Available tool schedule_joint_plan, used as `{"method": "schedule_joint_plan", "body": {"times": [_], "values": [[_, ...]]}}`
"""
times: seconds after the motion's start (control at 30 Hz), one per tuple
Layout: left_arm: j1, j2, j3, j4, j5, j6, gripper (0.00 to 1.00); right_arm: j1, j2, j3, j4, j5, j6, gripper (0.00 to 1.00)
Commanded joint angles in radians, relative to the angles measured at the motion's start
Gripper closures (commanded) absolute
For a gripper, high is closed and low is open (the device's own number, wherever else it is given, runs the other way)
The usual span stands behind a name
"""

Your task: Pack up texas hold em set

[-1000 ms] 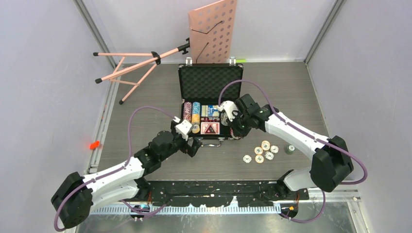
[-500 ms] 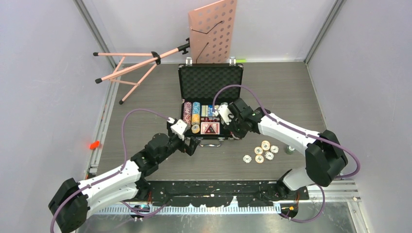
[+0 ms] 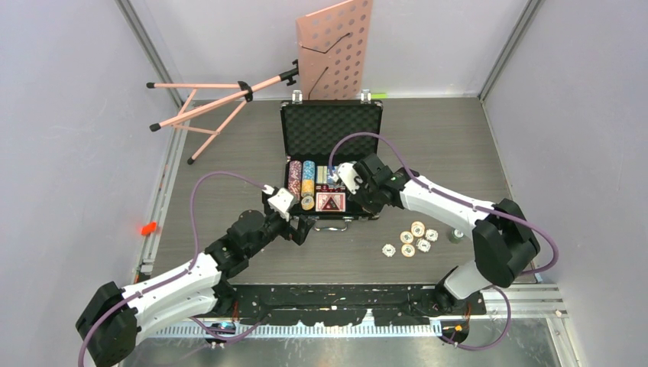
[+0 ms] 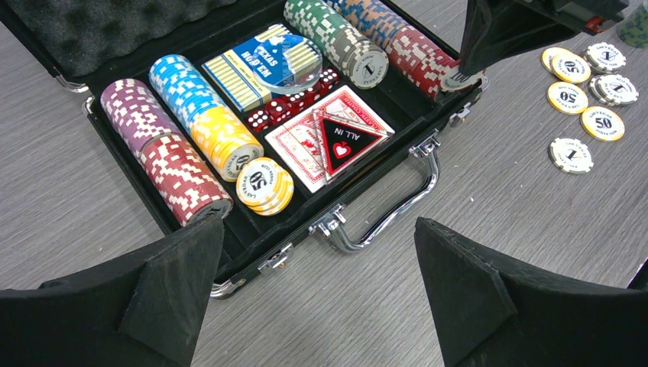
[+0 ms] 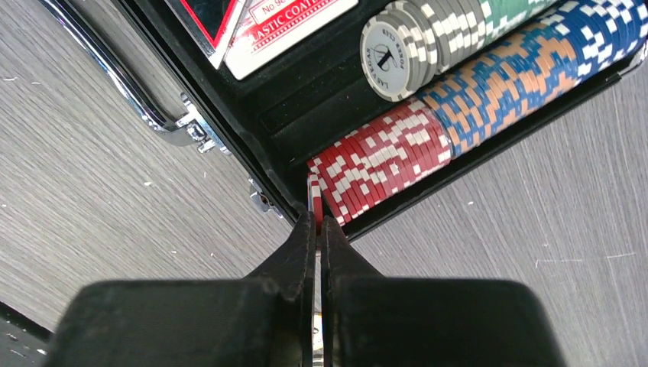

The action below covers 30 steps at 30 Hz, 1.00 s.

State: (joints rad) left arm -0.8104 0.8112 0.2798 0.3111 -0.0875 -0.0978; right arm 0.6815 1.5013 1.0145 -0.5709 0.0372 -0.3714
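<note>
The right end effector [image 5: 316,220] pinches a red-and-white poker chip [image 5: 314,193] at the red row's near end in the open black foam-lined briefcase [image 3: 330,131], apparently mid-insertion; next comes release, then fetching loose cream chips [image 3: 416,238] off the grey worktop [image 3: 229,153], while the left end effector [image 4: 317,252] hovers open.

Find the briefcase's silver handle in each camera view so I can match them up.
Top external: silver handle at the briefcase's near edge, picture centre.
Left wrist: silver handle centre-right, slanting below the open briefcase.
Right wrist: silver handle upper left, running diagonally.
Shared landmark: red card deck just inside, by the handle.
</note>
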Motion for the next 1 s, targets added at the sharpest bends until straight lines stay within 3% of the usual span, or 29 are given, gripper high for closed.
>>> {"method": "schedule_joint_plan", "body": {"times": [0.0,0.2,0.27,0.37,0.57,0.6,0.83,0.9,0.93,0.97], "values": [[-0.001,-0.017,-0.002,0.051,-0.014,0.008,0.0,-0.02,0.036,0.051,0.062,0.119,-0.094,0.99],[-0.001,-0.013,-0.004,0.056,-0.011,0.007,0.0,-0.02,0.075,0.058,0.055,0.135,-0.181,0.96],[-0.001,-0.014,-0.005,0.056,-0.011,0.007,0.0,-0.022,0.087,0.062,0.052,0.155,-0.191,0.89],[-0.001,-0.014,-0.006,0.057,-0.011,0.008,0.0,-0.022,0.089,0.066,0.048,0.184,-0.193,0.71],[-0.001,-0.02,-0.007,0.054,-0.011,0.007,0.0,-0.022,0.045,0.057,0.049,0.207,-0.183,0.51],[-0.001,-0.022,-0.007,0.054,-0.011,0.007,0.0,-0.022,0.03,0.056,0.046,0.205,-0.175,0.43],[-0.001,-0.021,-0.002,0.043,-0.016,0.002,0.0,-0.022,-0.084,0.054,0.018,0.178,-0.11,0.35],[-0.001,-0.022,0.004,0.028,-0.018,-0.002,0.0,-0.022,-0.114,0.054,-0.003,0.164,-0.08,0.24],[-0.001,-0.02,0.006,0.021,-0.018,-0.004,0.0,-0.022,-0.121,0.053,-0.014,0.15,-0.072,0.14],[-0.001,-0.019,0.009,0.018,-0.019,-0.005,0.0,-0.022,-0.132,0.055,-0.04,0.146,-0.06,0.11]]}}
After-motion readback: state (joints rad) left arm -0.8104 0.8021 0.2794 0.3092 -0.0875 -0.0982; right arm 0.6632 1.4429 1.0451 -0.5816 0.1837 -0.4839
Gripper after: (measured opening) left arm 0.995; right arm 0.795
